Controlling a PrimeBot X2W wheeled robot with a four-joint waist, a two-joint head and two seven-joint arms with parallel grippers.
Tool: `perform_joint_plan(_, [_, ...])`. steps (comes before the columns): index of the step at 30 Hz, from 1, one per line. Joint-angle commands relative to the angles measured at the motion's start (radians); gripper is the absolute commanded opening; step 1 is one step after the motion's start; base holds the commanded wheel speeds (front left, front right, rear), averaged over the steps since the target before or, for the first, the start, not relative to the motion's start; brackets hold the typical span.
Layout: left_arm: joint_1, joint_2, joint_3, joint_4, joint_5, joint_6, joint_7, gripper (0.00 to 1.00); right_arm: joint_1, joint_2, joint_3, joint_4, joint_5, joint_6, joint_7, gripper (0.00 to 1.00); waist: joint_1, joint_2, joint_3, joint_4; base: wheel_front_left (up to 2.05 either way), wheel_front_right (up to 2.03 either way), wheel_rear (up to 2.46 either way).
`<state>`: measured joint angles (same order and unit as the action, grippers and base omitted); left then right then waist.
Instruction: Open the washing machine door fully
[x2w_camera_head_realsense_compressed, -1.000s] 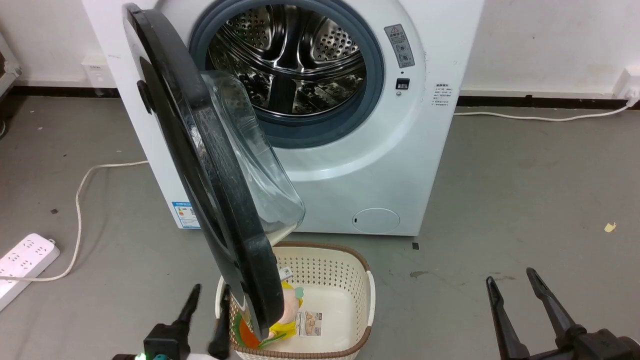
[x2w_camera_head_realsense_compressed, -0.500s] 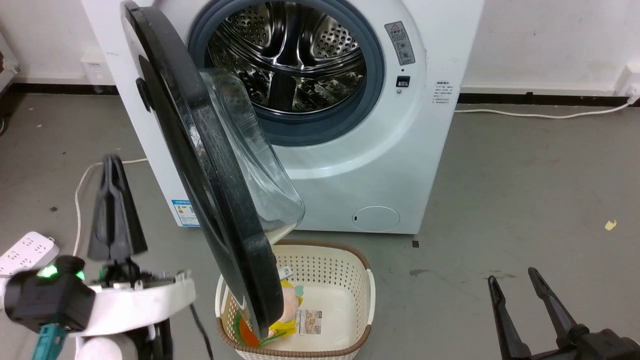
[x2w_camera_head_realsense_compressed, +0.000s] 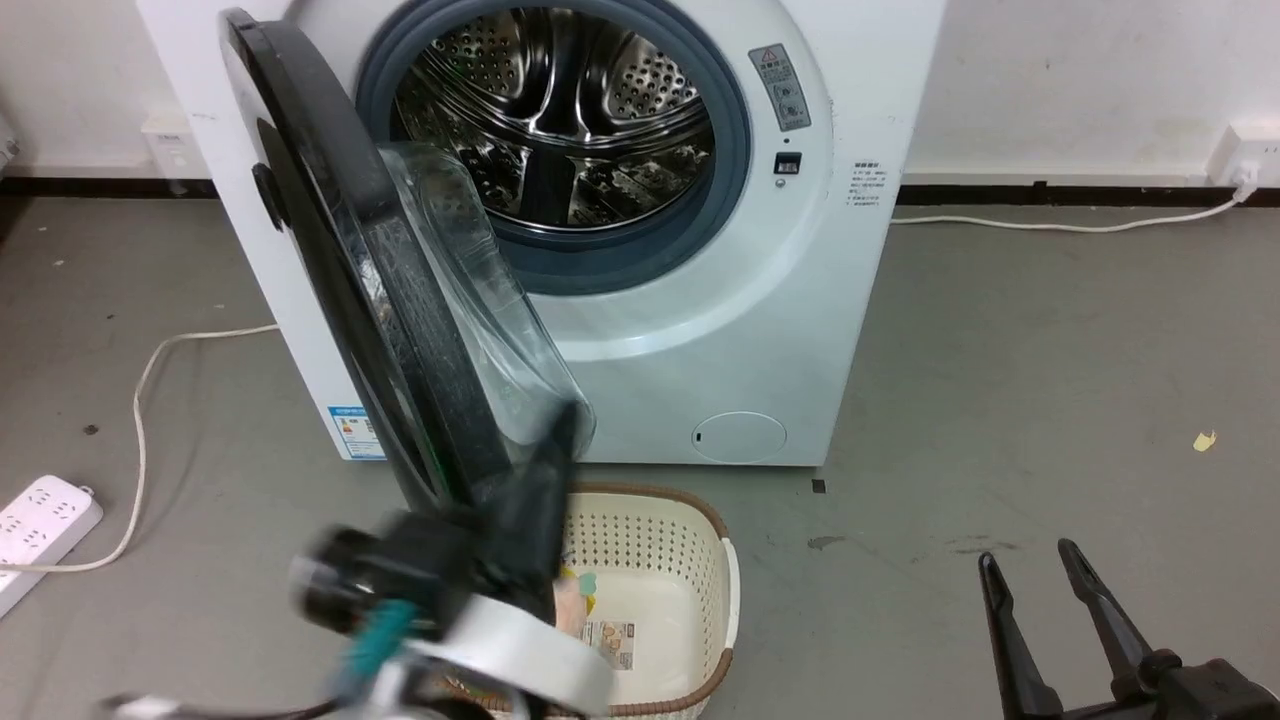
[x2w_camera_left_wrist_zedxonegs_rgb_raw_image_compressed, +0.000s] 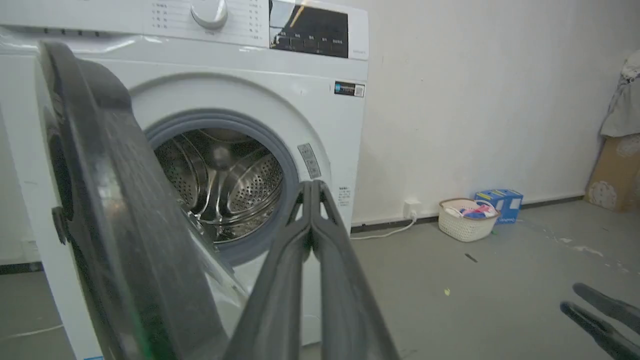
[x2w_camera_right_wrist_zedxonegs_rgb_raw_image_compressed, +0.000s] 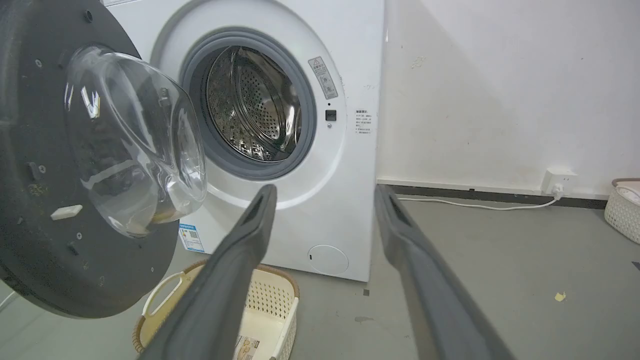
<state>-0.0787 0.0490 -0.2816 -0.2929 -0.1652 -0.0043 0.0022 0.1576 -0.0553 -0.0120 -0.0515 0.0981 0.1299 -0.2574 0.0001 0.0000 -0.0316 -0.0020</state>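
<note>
The white washing machine (x2w_camera_head_realsense_compressed: 700, 340) stands with its steel drum (x2w_camera_head_realsense_compressed: 560, 110) exposed. The washing machine door (x2w_camera_head_realsense_compressed: 330, 270), a glossy black disc with a clear glass bowl (x2w_camera_head_realsense_compressed: 480, 320), juts out roughly square to the front, edge-on in the head view. My left gripper (x2w_camera_head_realsense_compressed: 560, 430) is shut and blurred, its tips up beside the bowl at the door's lower inner side; whether it touches is unclear. In the left wrist view the left gripper (x2w_camera_left_wrist_zedxonegs_rgb_raw_image_compressed: 311, 186) points at the drum (x2w_camera_left_wrist_zedxonegs_rgb_raw_image_compressed: 220, 185), with the door (x2w_camera_left_wrist_zedxonegs_rgb_raw_image_compressed: 115, 225) to its left. My right gripper (x2w_camera_head_realsense_compressed: 1025, 553) hangs open and empty over the floor, well to the right.
A cream laundry basket (x2w_camera_head_realsense_compressed: 690, 540) holding a few items sits on the floor under the door. A white power strip (x2w_camera_head_realsense_compressed: 40, 515) and its cable (x2w_camera_head_realsense_compressed: 140, 400) lie to the left. A cord (x2w_camera_head_realsense_compressed: 1050, 226) runs along the right wall. A small basket (x2w_camera_left_wrist_zedxonegs_rgb_raw_image_compressed: 467, 222) stands by the far wall.
My left gripper was open to the left of the door's lower end, swung farther left, and now sits shut by the glass bowl. The camera shifted slightly; the door's angle looks unchanged.
</note>
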Motion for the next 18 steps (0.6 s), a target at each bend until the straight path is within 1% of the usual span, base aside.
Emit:
perform_joint_plan(1, [0.029,0.002,-0.032,0.047,-0.007,-0.008,0.031,0.0,-0.005,0.005,0.001,0.004,0.01,0.001,-0.004,1.0,-0.0001,0.0,0.003,-0.002,0.0,0.0,0.0])
perform_joint_plan(4, [0.049,0.002,-0.071,0.136,-0.007,-0.009,0.073,0.0,-0.009,0.005,-0.005,0.015,0.024,0.001,-0.004,1.0,-0.0001,0.0,0.008,-0.005,0.0,0.0,0.0])
perform_joint_plan(5, [0.049,0.002,-0.071,0.136,-0.007,-0.009,0.073,0.0,-0.009,0.005,-0.005,0.015,0.024,0.001,-0.004,1.0,-0.0001,0.0,0.008,-0.005,0.0,0.0,0.0])
perform_joint_plan(6, [0.056,0.002,-0.075,0.19,-0.012,0.003,0.091,0.0,-0.011,0.005,0.001,0.023,0.015,0.001,-0.004,1.0,-0.0001,0.0,0.012,-0.007,0.0,0.0,0.0])
perform_joint_plan(8, [0.056,0.003,-0.074,0.214,-0.007,0.011,0.099,0.0,-0.013,0.005,0.003,0.026,0.013,0.001,-0.004,1.0,-0.0001,0.0,0.014,-0.007,0.0,0.0,0.0])
perform_joint_plan(9, [0.052,0.005,-0.065,0.256,-0.001,0.029,0.111,0.0,-0.015,0.005,0.005,0.029,0.013,0.001,-0.004,1.0,-0.0001,0.0,0.018,-0.007,0.0,0.0,0.0])
perform_joint_plan(10, [0.052,0.005,-0.065,0.256,-0.001,0.029,0.111,0.0,-0.015,0.005,0.005,0.029,0.013,0.001,-0.004,1.0,-0.0001,0.0,0.018,-0.007,0.0,0.0,0.0])
perform_joint_plan(11, [0.046,0.01,-0.051,0.289,0.005,0.046,0.115,0.0,-0.016,0.005,0.006,0.031,0.014,0.001,-0.004,1.0,-0.0001,0.0,0.022,-0.006,0.0,0.0,0.0])
perform_joint_plan(12, [0.046,0.01,-0.051,0.289,0.005,0.046,0.115,0.0,-0.016,0.005,0.006,0.031,0.014,0.001,-0.004,1.0,-0.0001,0.0,0.022,-0.006,0.0,0.0,0.0])
perform_joint_plan(16, [0.034,0.023,-0.022,0.334,0.011,0.074,0.106,0.0,-0.017,0.005,0.013,0.034,0.014,0.001,-0.004,1.0,-0.0001,0.0,0.027,0.001,0.0,0.0,0.0])
perform_joint_plan(18, [0.029,0.029,-0.014,0.344,0.01,0.079,0.097,0.0,-0.015,0.005,0.018,0.036,0.011,0.001,-0.004,1.0,-0.0001,0.0,0.026,0.011,0.0,0.0,0.0])
